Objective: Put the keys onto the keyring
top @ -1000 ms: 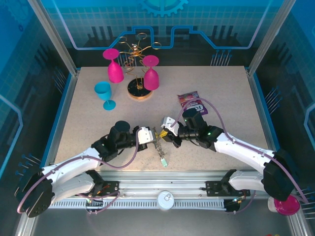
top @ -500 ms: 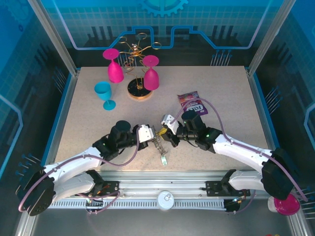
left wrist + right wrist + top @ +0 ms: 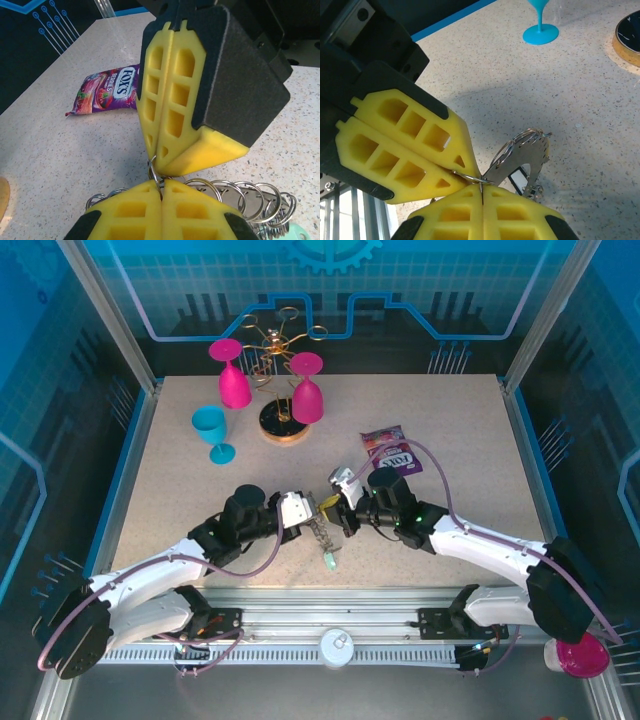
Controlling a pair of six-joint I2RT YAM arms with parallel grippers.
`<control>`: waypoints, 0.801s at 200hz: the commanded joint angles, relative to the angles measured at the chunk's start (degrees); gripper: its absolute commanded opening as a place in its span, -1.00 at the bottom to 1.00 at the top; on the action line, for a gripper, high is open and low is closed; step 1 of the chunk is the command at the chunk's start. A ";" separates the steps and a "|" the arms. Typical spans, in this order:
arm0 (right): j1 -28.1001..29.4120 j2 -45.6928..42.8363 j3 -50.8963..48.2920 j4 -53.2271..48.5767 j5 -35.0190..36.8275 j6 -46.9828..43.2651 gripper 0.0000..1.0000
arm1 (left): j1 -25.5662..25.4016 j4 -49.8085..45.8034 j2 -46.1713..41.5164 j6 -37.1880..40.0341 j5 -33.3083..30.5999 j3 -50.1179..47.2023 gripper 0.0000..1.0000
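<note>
Pinching one small silver wire loop [image 3: 469, 176] from opposite sides, the left gripper [image 3: 161, 196] and the right gripper [image 3: 482, 194] each have their ribbed yellow pads pressed together on it, tips almost meeting. The loop belongs to the flat grey metal keyring [image 3: 529, 152], which trails from the tips toward 6 o'clock in the top view, over the speckled beige table [image 3: 450, 420].

To do this step well, I judge the two grips should draw apart gently along the wire. That should part the loop's coil just enough for a key without twisting the hoop out of either pinch.

A key with a pale green plastic tag [image 3: 330, 560] sits at the ring's 6 o'clock end. The pads cover the wire, so whether the coil has parted is hard to tell. Other keys are probably behind the hoop, too small to sort. I cannot tell whether the ring's low end touches the table.
</note>
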 commanded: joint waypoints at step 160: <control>0.40 1.31 -3.41 13.13 3.67 16.94 -1.00 | -1.63 11.29 -2.64 1.53 -5.02 -3.83 -1.00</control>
